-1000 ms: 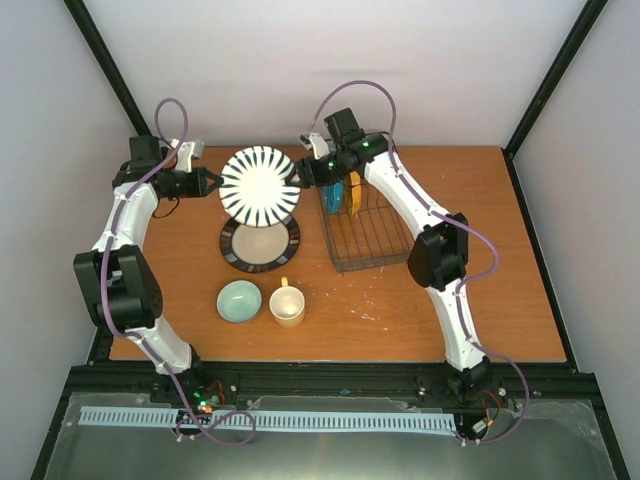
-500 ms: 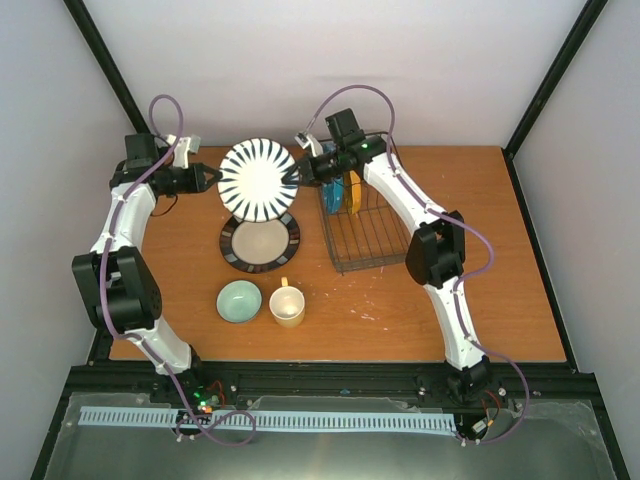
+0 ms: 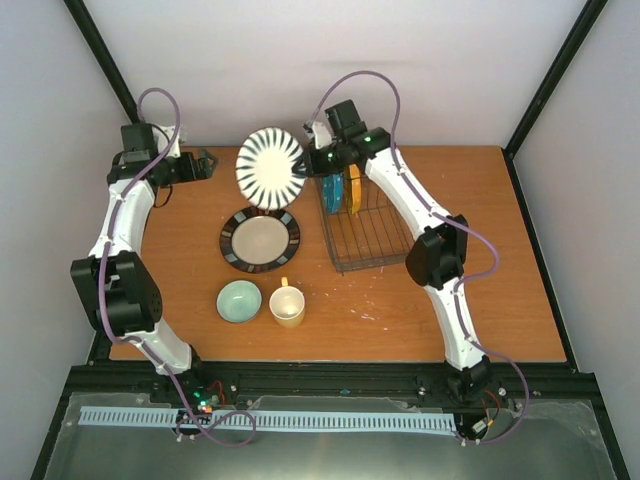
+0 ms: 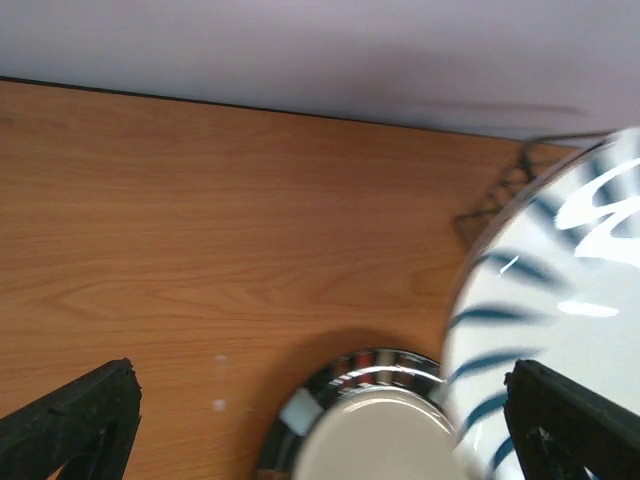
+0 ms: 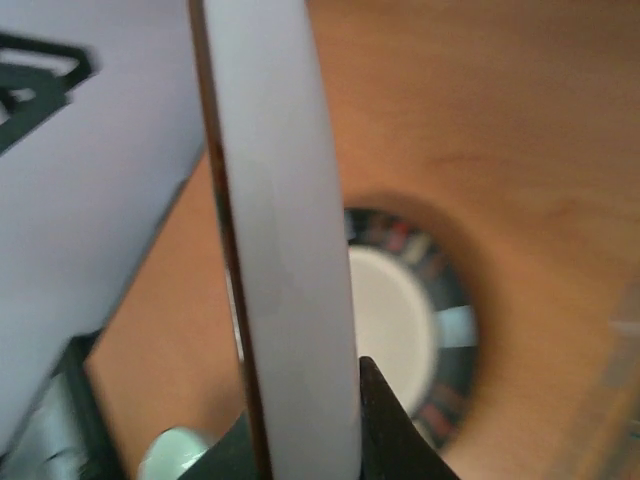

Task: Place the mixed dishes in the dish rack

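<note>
The right gripper (image 3: 306, 168) is clamped on the right rim of the striped plate (image 3: 268, 168). The plate is held tilted, face up, in the air near the far edge of the table (image 3: 490, 300), just left of the dish rack (image 3: 372, 250). The right wrist view shows it edge-on, hiding most of the fingers. The left gripper (image 3: 207, 163) stands wide open, clear of the plate, with only its fingertips (image 4: 75, 425) showing in its own view. A teal plate (image 3: 336, 190) and a yellow plate (image 3: 355, 190) stand at the rack's far end, partly hidden by the arm. The dark-rimmed plate (image 3: 260, 241), bowl (image 3: 239, 301) and mug (image 3: 287, 306) rest on the table.

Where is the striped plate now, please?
In the top view the striped plate hangs in the right jaws, above the cream plate, left of the dish rack.
</note>
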Controlling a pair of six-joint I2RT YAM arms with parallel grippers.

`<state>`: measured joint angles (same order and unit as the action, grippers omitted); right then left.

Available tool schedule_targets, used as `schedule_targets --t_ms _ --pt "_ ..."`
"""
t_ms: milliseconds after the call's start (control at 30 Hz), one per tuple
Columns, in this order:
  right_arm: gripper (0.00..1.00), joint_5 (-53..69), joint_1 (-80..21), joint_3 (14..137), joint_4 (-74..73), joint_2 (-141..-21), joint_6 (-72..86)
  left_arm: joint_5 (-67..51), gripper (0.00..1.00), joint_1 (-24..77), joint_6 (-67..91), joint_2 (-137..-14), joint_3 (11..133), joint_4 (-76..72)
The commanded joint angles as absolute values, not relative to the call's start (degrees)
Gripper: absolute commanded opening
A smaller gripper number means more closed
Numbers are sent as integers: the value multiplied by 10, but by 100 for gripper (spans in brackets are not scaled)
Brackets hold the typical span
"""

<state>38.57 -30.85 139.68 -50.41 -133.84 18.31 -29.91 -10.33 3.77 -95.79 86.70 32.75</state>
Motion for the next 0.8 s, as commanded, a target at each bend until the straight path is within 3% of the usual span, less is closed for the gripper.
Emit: schedule_targets --t_ms 0,133,300,567,767 --pt "3 138 -296 1463 -514 -1211 124 -129 100 -103 85 -923 892 292" --pt "3 -165 -297 1325 -460 -1087 114 -50 100 -102 104 -927 899 295" --pt "3 -362 -290 1126 -316 -953 93 -9 100 -102 110 -933 903 300" --pt "3 -318 -255 1179 -459 -1018 130 -6 100 -102 120 -943 900 308" --pt "3 -245 -241 1208 -470 -1065 134 5 100 -101 113 -938 885 314"
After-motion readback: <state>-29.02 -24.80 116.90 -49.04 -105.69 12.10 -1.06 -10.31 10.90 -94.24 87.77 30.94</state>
